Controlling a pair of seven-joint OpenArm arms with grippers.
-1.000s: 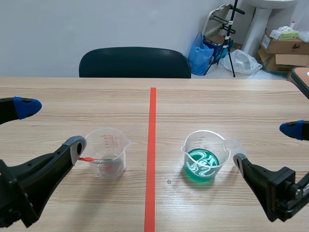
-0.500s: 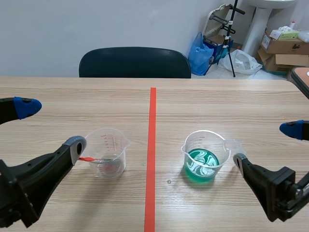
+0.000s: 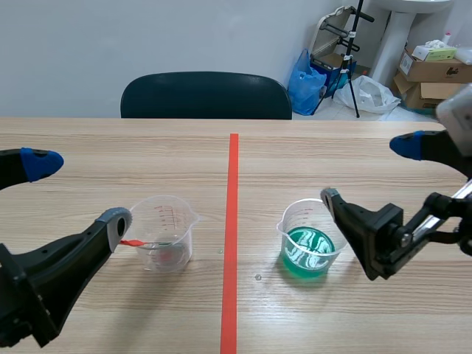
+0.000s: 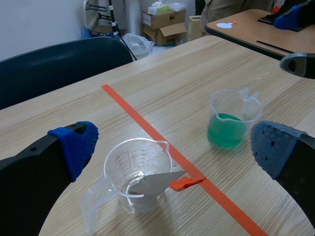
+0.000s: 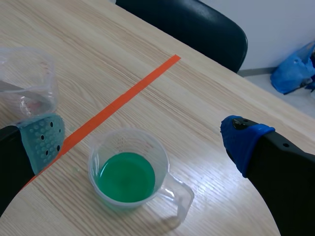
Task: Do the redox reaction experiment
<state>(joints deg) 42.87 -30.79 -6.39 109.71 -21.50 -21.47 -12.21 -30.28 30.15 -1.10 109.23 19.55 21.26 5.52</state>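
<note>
Two beakers flank the tape line [image 3: 232, 221]: you have the clear beaker [image 3: 166, 232], holding an orange-handled strip [image 4: 157, 182], left of it and the green-liquid beaker [image 3: 308, 237] right. Your left gripper [image 3: 80, 193] and right gripper [image 3: 367, 171] are spread wide, holding nothing.

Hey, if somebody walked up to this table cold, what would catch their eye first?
Most likely the cup of bright green liquid, right of the orange tape line, with the open right tool close by it but not gripping it. Next comes the second cup, left of the line, holding a metal strip with an orange-red end, near the open left tool.
</note>
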